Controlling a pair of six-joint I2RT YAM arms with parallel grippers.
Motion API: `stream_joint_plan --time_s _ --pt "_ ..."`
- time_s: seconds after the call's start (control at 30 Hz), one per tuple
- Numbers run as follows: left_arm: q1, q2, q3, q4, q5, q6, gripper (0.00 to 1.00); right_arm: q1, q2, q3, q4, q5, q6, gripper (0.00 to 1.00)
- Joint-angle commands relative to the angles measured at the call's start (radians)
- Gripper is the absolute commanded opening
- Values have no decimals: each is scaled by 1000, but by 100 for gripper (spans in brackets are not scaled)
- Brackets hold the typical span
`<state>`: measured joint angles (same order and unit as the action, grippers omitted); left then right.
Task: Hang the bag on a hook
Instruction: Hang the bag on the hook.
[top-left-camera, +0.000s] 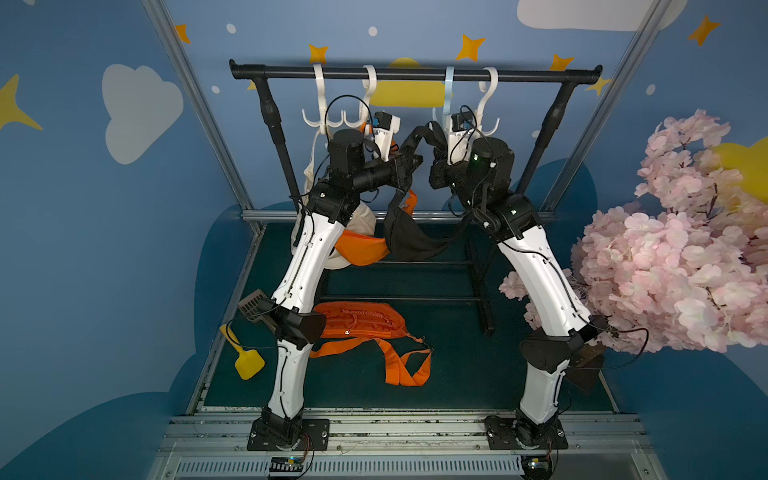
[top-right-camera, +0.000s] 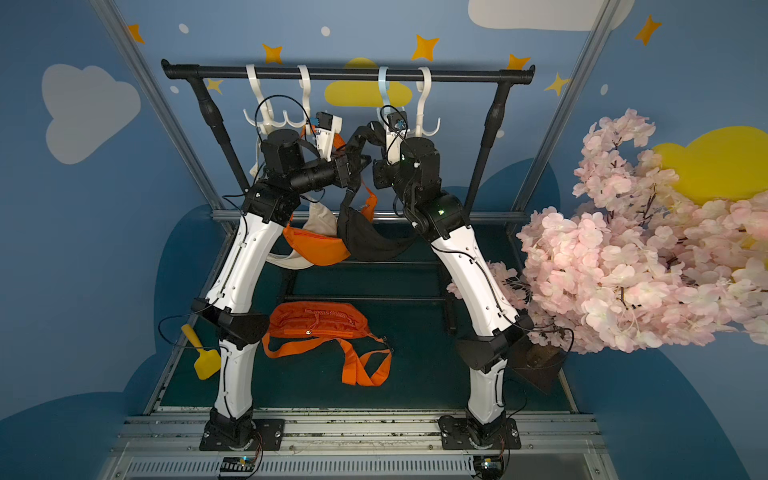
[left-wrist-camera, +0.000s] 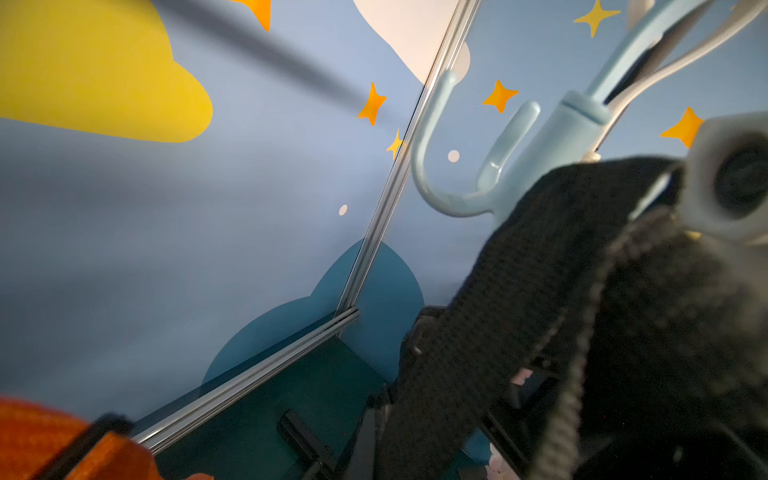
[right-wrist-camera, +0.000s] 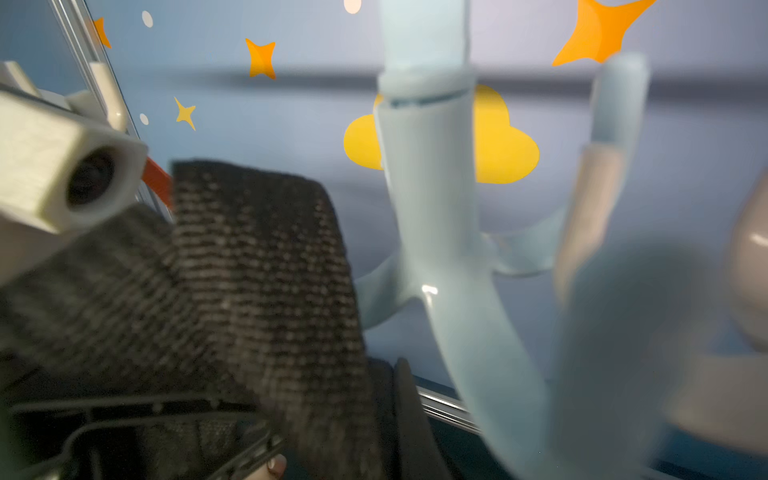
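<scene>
1. The black bag hangs in mid-air between the two arms, below the rail and clear of the worktop.
2. Its pouch sags in a crescent. The long axis runs roughly along the rail, with the end on the left arm's side a little higher.
3. The strap rises from both ends of the pouch to a peak between the grippers, just beside the lower prongs of the light blue hook.
4. In the wrist views the strap lies close against the light blue hook. I cannot tell whether it sits over a prong.
5. The left gripper is clenched on the strap and points toward the other arm.
6. The right gripper is likewise clamped on the strap, directly under the blue hook.
7. Also noted: one orange bag hangs at the second white hook from the left, and a second orange bag lies on the worktop.
</scene>
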<state>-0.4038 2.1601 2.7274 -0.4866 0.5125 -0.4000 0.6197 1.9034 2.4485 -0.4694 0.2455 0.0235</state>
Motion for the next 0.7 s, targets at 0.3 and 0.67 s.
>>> stream_joint_plan --time_s 0.3,0.67 --pt "3 -29 -10 -13 33 11 10 3 -61 -9 6 -23 12 0" --pt "-5 -122 -171 72 102 77 37 -4 -136 -204 54 -24 30 0"
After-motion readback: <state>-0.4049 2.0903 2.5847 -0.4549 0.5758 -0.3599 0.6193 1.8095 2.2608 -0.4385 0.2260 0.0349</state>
